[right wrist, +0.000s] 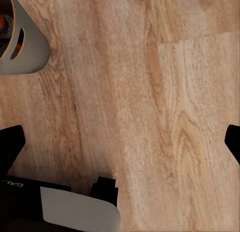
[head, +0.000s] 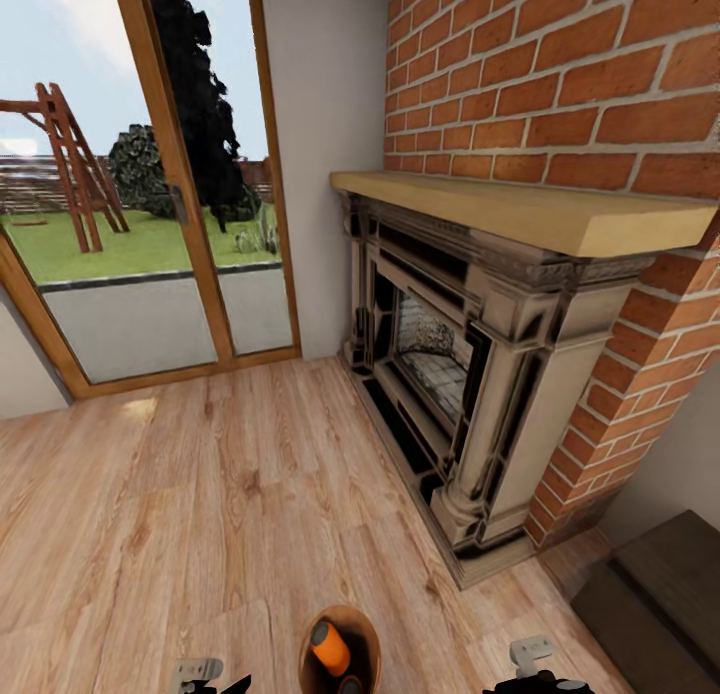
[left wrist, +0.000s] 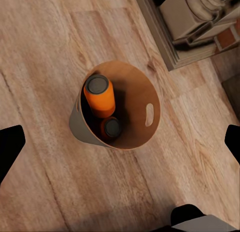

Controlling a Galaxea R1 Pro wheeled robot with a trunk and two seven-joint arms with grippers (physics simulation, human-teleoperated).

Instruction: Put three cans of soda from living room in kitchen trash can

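Standing on the wood floor point(head: 200, 494) near the fireplace point(head: 450, 374), the bin point(left wrist: 137, 89) holds two visible soda cans point(left wrist: 99, 95), one upright-tilted and one lower beside it. Both the left pincer point(left wrist: 120, 142) and the right pincer point(right wrist: 120, 142) hang spread, holding nothing.

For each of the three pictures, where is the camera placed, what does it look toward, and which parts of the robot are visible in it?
Head view: on the robot's head, facing forward and down at the brick fireplace, glass doors and wood floor; both arms' tops show at the bottom edge.
Left wrist view: near the left gripper, facing down into the brown bin with two orange cans; dark fingertips at both sides.
Right wrist view: near the right gripper, facing the floor; fingertips show.
Shared: all three show the bin.
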